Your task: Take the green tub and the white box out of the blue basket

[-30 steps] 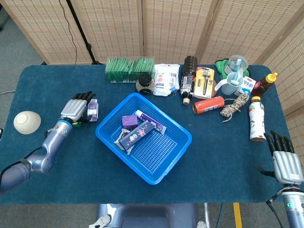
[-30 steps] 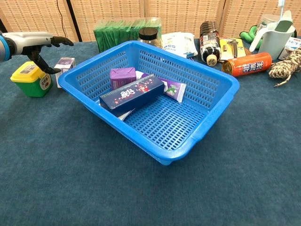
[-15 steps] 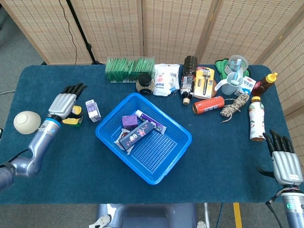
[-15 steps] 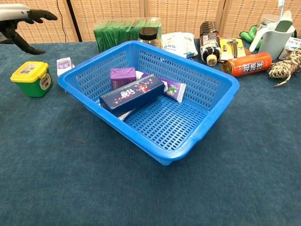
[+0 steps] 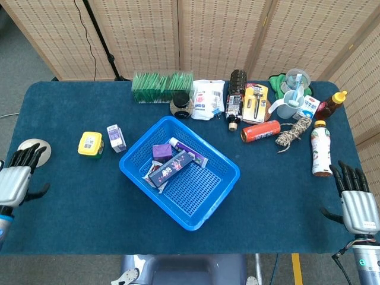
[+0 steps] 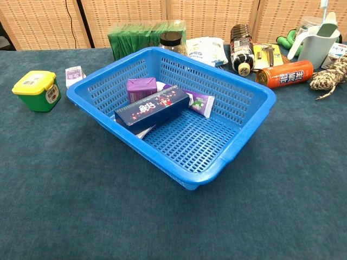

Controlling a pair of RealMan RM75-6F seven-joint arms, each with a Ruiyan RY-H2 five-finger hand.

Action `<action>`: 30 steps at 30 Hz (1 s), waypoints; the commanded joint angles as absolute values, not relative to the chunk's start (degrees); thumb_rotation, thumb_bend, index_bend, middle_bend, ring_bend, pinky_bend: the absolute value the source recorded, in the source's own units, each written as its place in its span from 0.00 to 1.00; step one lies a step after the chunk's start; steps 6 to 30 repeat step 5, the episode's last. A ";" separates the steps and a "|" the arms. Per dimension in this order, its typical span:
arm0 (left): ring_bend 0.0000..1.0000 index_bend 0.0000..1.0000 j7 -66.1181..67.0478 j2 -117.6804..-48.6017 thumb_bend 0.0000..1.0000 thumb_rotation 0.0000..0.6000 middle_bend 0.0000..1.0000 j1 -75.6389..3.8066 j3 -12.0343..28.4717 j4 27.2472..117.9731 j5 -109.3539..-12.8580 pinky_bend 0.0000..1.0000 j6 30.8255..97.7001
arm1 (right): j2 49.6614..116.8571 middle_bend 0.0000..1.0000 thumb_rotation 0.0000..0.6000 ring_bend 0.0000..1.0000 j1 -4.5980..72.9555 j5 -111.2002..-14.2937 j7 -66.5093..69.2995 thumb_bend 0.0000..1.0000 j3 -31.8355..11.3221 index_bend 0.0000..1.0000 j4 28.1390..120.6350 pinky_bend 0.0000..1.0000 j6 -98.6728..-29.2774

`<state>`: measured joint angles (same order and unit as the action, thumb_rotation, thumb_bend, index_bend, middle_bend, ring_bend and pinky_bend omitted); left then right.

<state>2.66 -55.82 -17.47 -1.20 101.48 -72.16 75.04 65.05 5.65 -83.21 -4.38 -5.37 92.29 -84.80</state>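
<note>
Out of the blue perforated plastic basket [image 5: 221, 178] already: squat green tub with yellow lid [image 5: 89, 144] and small white box [image 5: 116, 137], side by side on the cloth just left of its left corner. Nearer of the two, the left hand [image 5: 14, 180], at the near-left edge, fingers spread, empty. Right hand [image 5: 358, 205] at the near-right corner, likewise spread and empty.

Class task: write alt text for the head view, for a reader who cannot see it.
The green tub and white box stand on the table left of the blue basket. Both hands, left and right, are open above the table's near corners.
</note>
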 commanded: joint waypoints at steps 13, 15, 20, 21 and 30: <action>0.00 0.00 0.72 -56.12 0.30 1.00 0.00 -11.14 -3.92 101.61 -76.98 0.00 81.05 | 64.37 0.00 1.00 0.00 4.97 -83.34 -3.37 0.00 -5.78 0.00 92.63 0.00 -86.15; 0.00 0.00 0.72 -56.12 0.30 1.00 0.00 -11.14 -3.92 101.61 -76.98 0.00 81.05 | 64.37 0.00 1.00 0.00 4.97 -83.34 -3.37 0.00 -5.78 0.00 92.63 0.00 -86.15; 0.00 0.00 0.72 -56.12 0.30 1.00 0.00 -11.14 -3.92 101.61 -76.98 0.00 81.05 | 64.37 0.00 1.00 0.00 4.97 -83.34 -3.37 0.00 -5.78 0.00 92.63 0.00 -86.15; 0.00 0.00 0.72 -56.12 0.30 1.00 0.00 -11.14 -3.92 101.61 -76.98 0.00 81.05 | 64.37 0.00 1.00 0.00 4.97 -83.34 -3.37 0.00 -5.78 0.00 92.63 0.00 -86.15; 0.00 0.00 0.72 -56.12 0.30 1.00 0.00 -11.14 -3.92 101.61 -76.98 0.00 81.05 | 64.37 0.00 1.00 0.00 4.97 -83.34 -3.37 0.00 -5.78 0.00 92.63 0.00 -86.15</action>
